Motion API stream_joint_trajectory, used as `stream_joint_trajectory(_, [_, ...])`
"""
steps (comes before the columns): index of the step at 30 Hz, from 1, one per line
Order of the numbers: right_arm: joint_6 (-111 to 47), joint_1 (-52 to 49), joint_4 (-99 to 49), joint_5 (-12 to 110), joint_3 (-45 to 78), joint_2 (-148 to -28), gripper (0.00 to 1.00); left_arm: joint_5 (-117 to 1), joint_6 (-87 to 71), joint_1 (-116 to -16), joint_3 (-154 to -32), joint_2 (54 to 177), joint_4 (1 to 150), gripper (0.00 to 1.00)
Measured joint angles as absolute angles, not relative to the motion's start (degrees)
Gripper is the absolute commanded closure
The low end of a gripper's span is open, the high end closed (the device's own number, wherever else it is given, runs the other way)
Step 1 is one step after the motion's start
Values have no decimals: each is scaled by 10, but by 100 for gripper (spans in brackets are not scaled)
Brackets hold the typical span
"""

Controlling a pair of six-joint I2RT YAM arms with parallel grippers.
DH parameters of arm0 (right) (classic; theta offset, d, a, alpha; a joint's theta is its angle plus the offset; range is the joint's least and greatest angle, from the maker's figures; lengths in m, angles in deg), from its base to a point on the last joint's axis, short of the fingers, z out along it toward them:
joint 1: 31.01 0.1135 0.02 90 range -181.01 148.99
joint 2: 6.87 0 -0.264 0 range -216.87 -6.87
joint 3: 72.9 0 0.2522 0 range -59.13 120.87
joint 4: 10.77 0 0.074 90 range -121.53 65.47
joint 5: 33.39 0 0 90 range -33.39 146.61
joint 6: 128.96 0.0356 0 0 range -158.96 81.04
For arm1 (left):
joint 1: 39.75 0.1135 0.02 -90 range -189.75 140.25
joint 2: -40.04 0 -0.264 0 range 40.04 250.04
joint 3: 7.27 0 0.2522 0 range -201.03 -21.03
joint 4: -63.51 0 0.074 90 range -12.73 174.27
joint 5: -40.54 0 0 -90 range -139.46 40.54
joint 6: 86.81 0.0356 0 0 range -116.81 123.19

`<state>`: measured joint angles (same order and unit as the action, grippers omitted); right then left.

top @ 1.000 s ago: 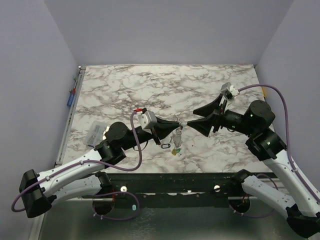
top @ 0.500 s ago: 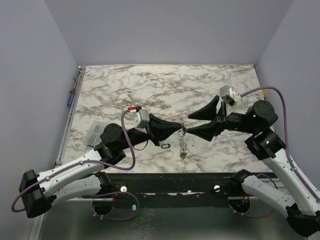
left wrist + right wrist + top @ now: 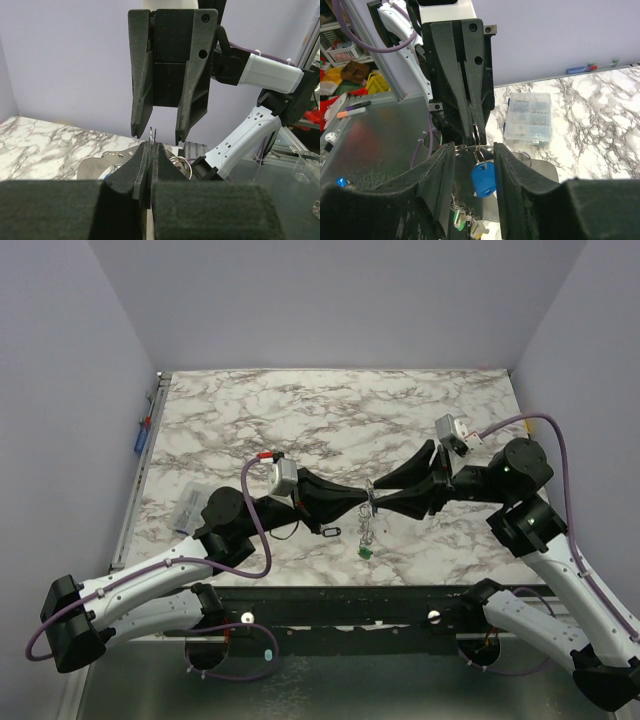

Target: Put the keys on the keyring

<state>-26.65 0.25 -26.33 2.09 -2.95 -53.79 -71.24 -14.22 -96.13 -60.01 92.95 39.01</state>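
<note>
Right tool (image 3: 376,496) has come in from the right since a second ago, and its jaws have drawn in from wide to roughly half. Left tool (image 3: 361,503) has pushed rightward over the same second, bringing the bunch of keys (image 3: 364,534) with it. The tips now meet over the near-middle of the bench (image 3: 300,410).

Near edge: both arm bases sit on a dark rail (image 3: 340,615), with a dull metal sheet (image 3: 400,680) below it.

Bench surface: white marble pattern with grey-brown veining, matte.

Left tool: jaws pressed together, pinching the thin wire of the keyring (image 3: 151,132), which pokes up just past the tips.

Right tool: jaws parted, one on each side of the left tool's tip. The blue key head (image 3: 483,180) hangs between them with a gap on both sides, so nothing is gripped.

The keys dangle below the meeting point, a green one lowest. They do not touch the bench.

A small black oval ring (image 3: 332,532) lies on the bench just left of the bunch. A clear compartment box (image 3: 190,508) sits near the left edge, and a blue-handled screwdriver (image 3: 142,435) lies along that edge further back.

Room: plain pale lilac walls (image 3: 330,300) close the bench in at the back and on both sides.
</note>
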Motion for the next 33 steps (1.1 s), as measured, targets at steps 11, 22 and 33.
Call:
stream_joint_trajectory(11, [-265,3,-254,12,-30,-553,74,-720,-150,-961,-600,936,367,100])
stream_joint_trajectory(22, [-261,3,-243,1,-30,-557,87,-719,-150,-961,-600,936,360,100])
stream_joint_trajectory(33, [-262,-4,-243,-1,-25,-560,99,-717,-146,-961,-600,951,335,89])
